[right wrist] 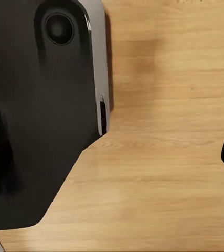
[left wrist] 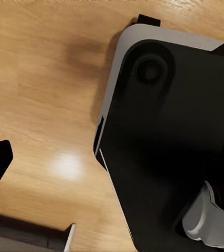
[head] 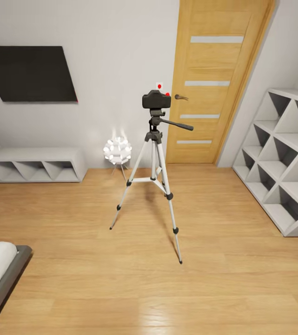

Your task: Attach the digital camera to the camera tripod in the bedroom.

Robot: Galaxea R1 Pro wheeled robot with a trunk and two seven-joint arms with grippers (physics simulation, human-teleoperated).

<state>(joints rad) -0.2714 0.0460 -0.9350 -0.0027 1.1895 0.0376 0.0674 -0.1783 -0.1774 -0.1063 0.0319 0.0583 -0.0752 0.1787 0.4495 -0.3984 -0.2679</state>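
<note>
The digital camera (head: 155, 99) already sits on the black pan head of the camera tripod (head: 154, 179), its red button showing at the top, so the attaching looks done. The tripod stands upright on the wood floor (head: 223, 223) well ahead of the robot, roughly centred between both arms (neither looks nearer), handle pointing toward the door (head: 218, 79). Both wrist views look down past the robot's dark base (left wrist: 164, 136) at floor; whether either gripper is released or clenched, I cannot tell.

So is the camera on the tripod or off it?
On: the camera sits on the head of the upright tripod, legs spread.
</note>
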